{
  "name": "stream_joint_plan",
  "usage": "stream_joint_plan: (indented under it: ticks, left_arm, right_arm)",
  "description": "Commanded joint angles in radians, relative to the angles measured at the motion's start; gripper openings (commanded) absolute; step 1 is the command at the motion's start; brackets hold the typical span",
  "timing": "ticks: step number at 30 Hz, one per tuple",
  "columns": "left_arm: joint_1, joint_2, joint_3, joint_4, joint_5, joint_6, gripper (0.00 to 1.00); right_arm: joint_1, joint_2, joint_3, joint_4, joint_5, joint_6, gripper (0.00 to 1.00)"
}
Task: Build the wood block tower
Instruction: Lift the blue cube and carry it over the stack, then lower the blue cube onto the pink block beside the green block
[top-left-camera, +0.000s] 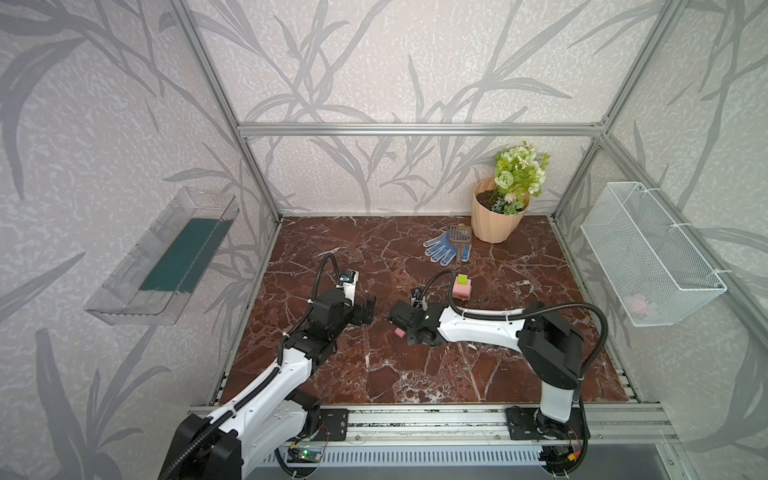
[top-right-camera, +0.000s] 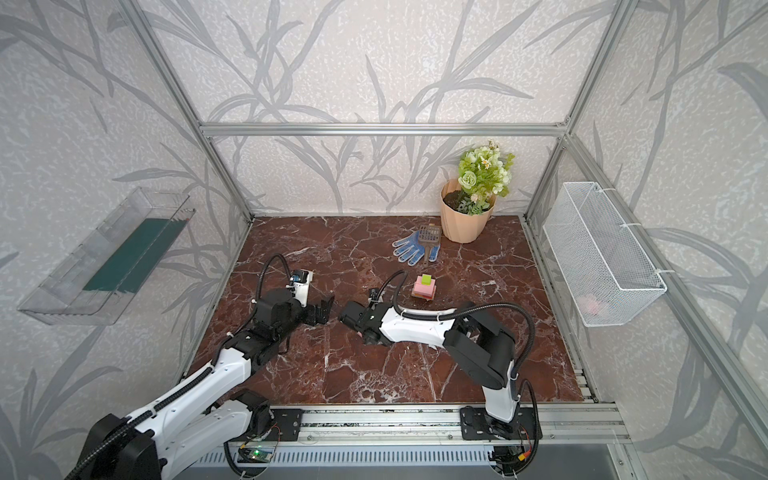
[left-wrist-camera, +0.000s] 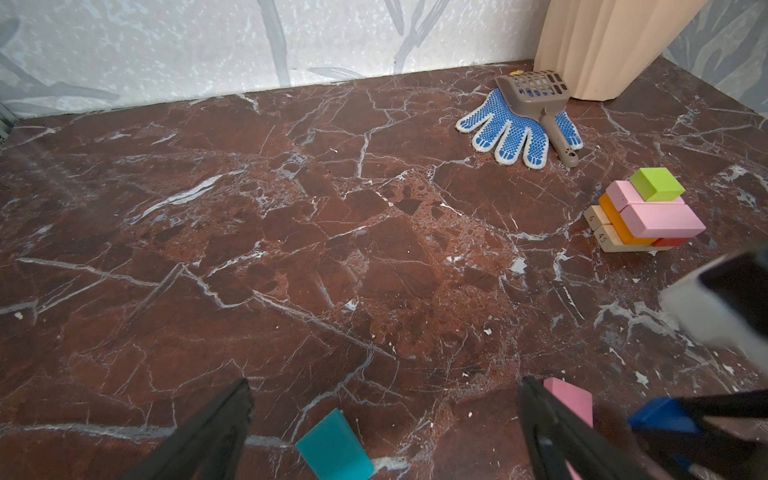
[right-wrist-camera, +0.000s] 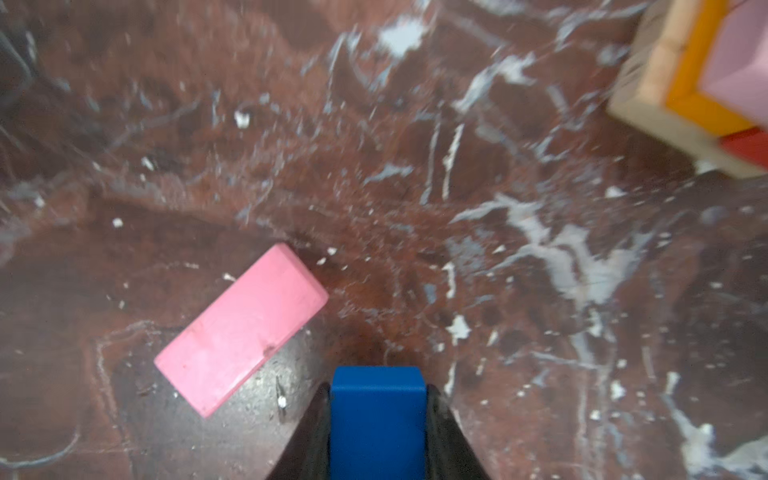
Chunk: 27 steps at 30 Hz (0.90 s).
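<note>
The tower (top-left-camera: 462, 287) (top-right-camera: 424, 287) stands right of centre: tan base blocks, orange and red ones, two pink blocks and a green cube (left-wrist-camera: 656, 185) on top. Left of it my right gripper (right-wrist-camera: 378, 395) (top-left-camera: 392, 319) is shut on a blue cube (right-wrist-camera: 378, 419) (left-wrist-camera: 660, 415), low over the table. A loose pink block (right-wrist-camera: 241, 330) (top-left-camera: 400, 332) lies flat beside that gripper. My left gripper (left-wrist-camera: 384, 384) (top-left-camera: 368, 309) faces it, open, and a teal block (left-wrist-camera: 334, 446) lies on the table between its fingers, untouched.
A blue dotted glove (top-left-camera: 444, 249) with a grey scoop (top-left-camera: 460, 237) on it lies behind the tower, next to a beige flowerpot (top-left-camera: 496, 220) at the back right. A wire basket (top-left-camera: 648, 253) hangs on the right wall and a clear tray (top-left-camera: 162, 257) on the left wall.
</note>
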Motion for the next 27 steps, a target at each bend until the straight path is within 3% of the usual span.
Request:
stream_joint_plan:
  ticks: [1,4,10,27]
  left_arm:
    - [0.004,-0.006,0.002,0.008,0.009,0.016,0.99]
    - [0.004,-0.006,0.002,0.006,0.014,0.019,0.99]
    - [0.005,-0.005,0.003,0.006,0.007,0.016,0.99]
    - [0.004,0.003,0.007,0.008,0.048,0.031,0.99]
  right_arm:
    - [-0.056,-0.129,-0.030,-0.045,0.100,0.003,0.16]
    - [-0.094,-0.197,-0.064,-0.044,0.162,0.012,0.14]
    - [-0.202,-0.257,-0.083,-0.068,0.142,0.014,0.09]
    - [-0.359,-0.237,-0.077,-0.047,0.092,-0.051,0.08]
